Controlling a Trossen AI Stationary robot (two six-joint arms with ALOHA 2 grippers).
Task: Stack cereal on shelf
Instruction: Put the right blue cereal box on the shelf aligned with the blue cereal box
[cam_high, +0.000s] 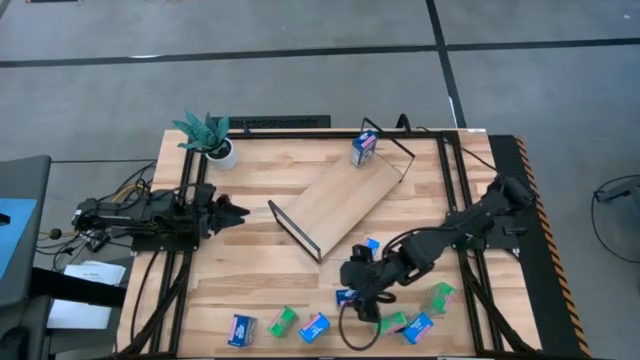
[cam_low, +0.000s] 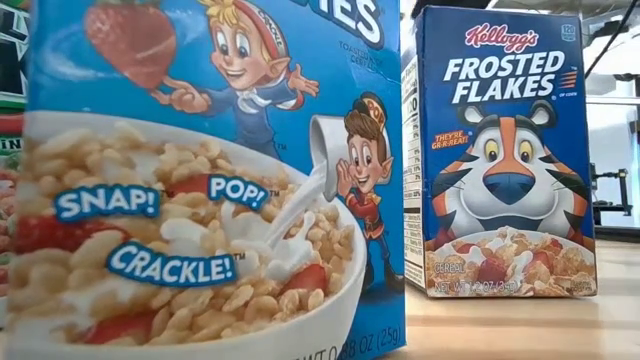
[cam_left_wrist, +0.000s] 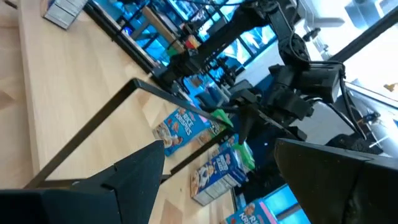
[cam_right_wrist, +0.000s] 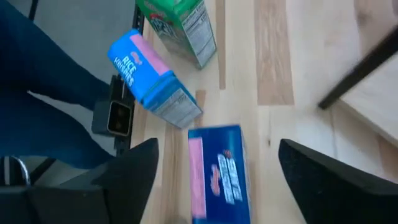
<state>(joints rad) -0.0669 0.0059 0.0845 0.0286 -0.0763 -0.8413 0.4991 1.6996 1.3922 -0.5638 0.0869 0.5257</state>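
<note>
The wooden table carries everything, with black rails running along its left and right sides. Next in size, the shelf lies diagonally across the middle of the table, a light-wood board with a black wire frame at each end. 1 blue cereal box stands upright on the shelf's far end, near the wire frame there.

The left arm waits at the table's left edge, its left gripper pointing toward the shelf with fingers spread apart and nothing between them; in its wrist view the 2 dark fingers stand wide.

The right arm reaches in from the right side, and the right gripper hovers just in front of the shelf's near end. Its fingers stand wide apart above a blue box lying flat on the wood, not clamping it.

A potted plant sits at the far left corner.

The other cereal boxes lie scattered along the near edge, blue and green, some just beside the right gripper. In the low view, a Rice Krispies box and a Frosted Flakes box stand upright side by side.
</note>
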